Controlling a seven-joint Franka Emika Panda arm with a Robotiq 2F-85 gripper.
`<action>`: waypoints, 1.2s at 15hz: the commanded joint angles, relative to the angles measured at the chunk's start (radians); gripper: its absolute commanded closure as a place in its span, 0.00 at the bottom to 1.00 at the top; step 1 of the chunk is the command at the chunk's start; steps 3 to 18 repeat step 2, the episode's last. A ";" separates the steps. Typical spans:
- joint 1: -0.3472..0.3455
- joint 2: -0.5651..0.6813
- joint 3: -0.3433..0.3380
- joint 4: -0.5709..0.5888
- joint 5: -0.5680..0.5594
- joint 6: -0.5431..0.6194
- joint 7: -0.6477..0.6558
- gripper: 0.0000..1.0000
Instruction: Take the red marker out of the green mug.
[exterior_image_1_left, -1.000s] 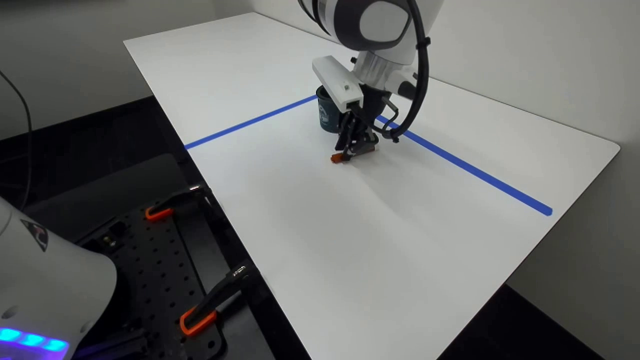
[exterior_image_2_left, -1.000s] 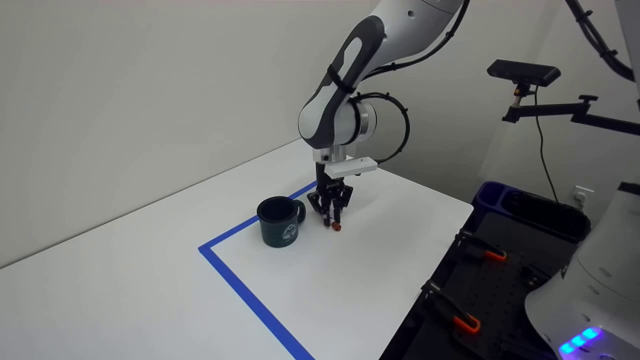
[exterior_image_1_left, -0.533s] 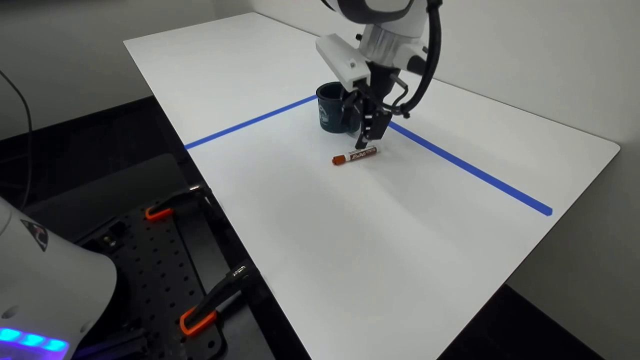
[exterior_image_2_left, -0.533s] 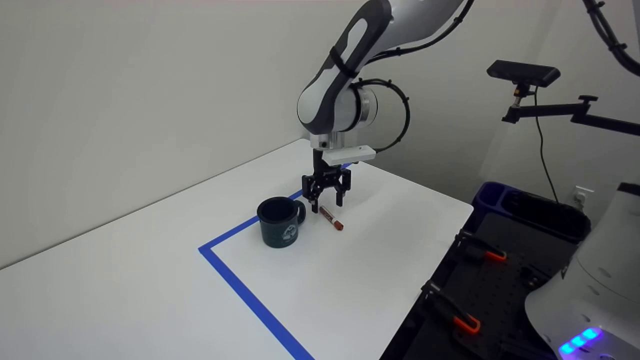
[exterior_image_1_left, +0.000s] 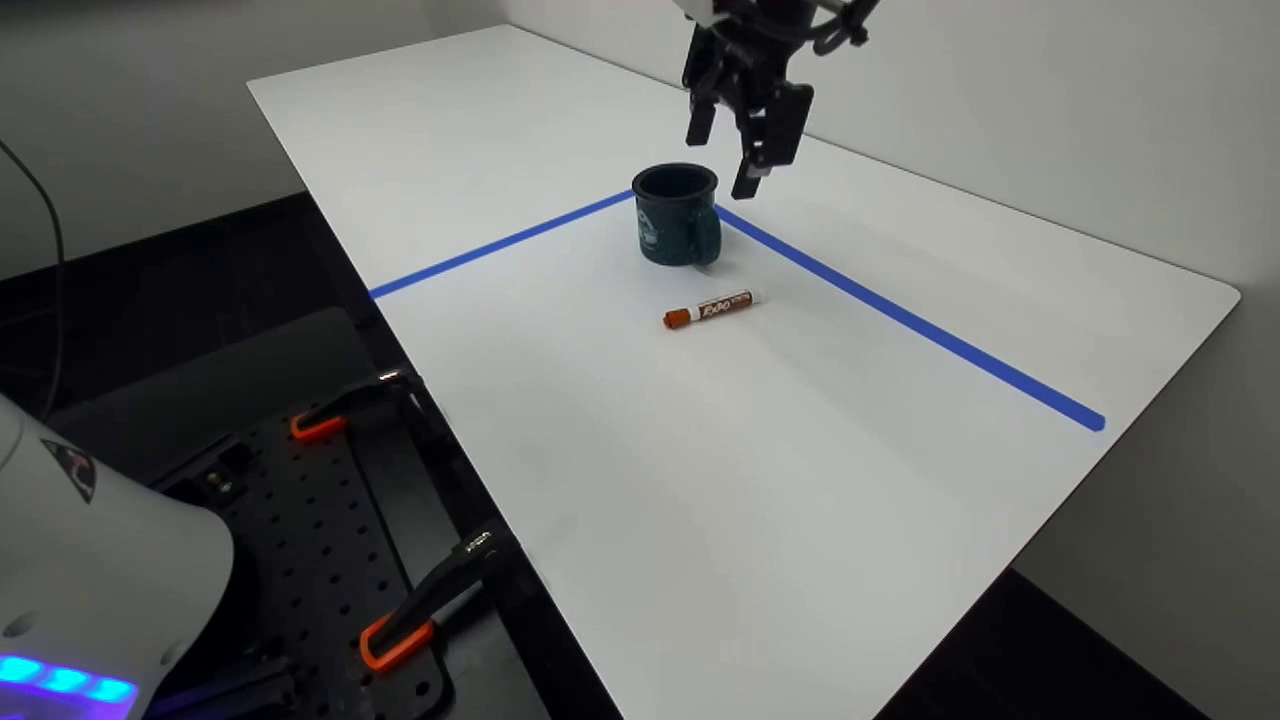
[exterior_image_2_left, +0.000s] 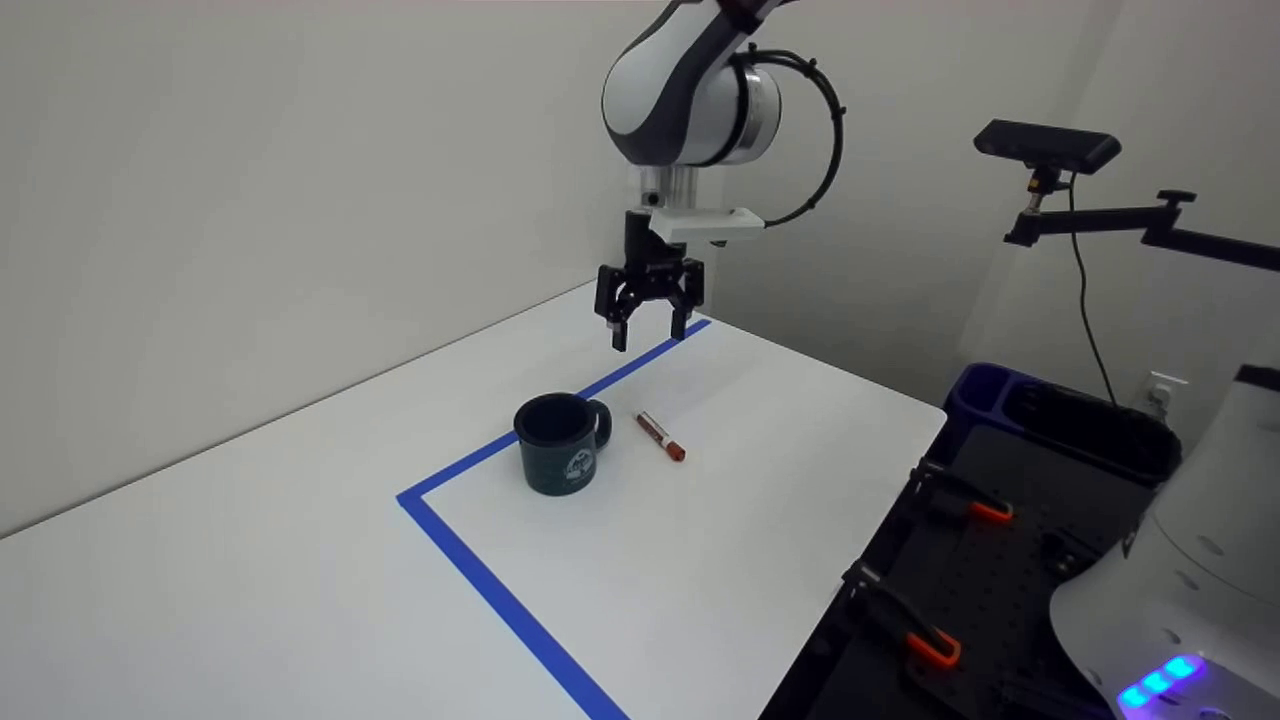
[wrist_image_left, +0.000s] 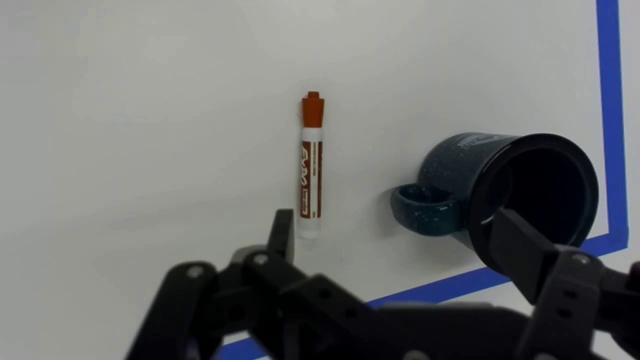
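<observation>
The red marker (exterior_image_1_left: 712, 309) lies flat on the white table, outside the mug, in both exterior views (exterior_image_2_left: 660, 437). In the wrist view the marker (wrist_image_left: 312, 170) shows its red cap, white barrel and red label. Beside it the green mug (exterior_image_1_left: 672, 225) stands upright, its handle towards the marker. From above I see into the dark mug (wrist_image_left: 460, 165); nothing shows inside, though one finger covers part of its rim. My gripper (exterior_image_2_left: 650, 342) hangs well above the table, apart from both things. Its fingers are spread wide with nothing between them (wrist_image_left: 520, 250).
Blue tape (exterior_image_2_left: 500, 590) runs in lines on the table (exterior_image_2_left: 760, 500) and makes a corner behind the mug. A wall rises along the far edge. Clamps with orange ends (exterior_image_1_left: 395, 645) hold at the robot's base side.
The jaws have opened and let go of the marker, which stays on the table. My gripper has risen well clear of it. The mug has not moved.
</observation>
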 joint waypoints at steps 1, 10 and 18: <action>0.019 -0.080 -0.016 -0.042 -0.026 -0.042 0.026 0.00; 0.020 -0.086 -0.016 -0.043 -0.024 -0.048 0.023 0.00; 0.020 -0.086 -0.016 -0.043 -0.024 -0.048 0.023 0.00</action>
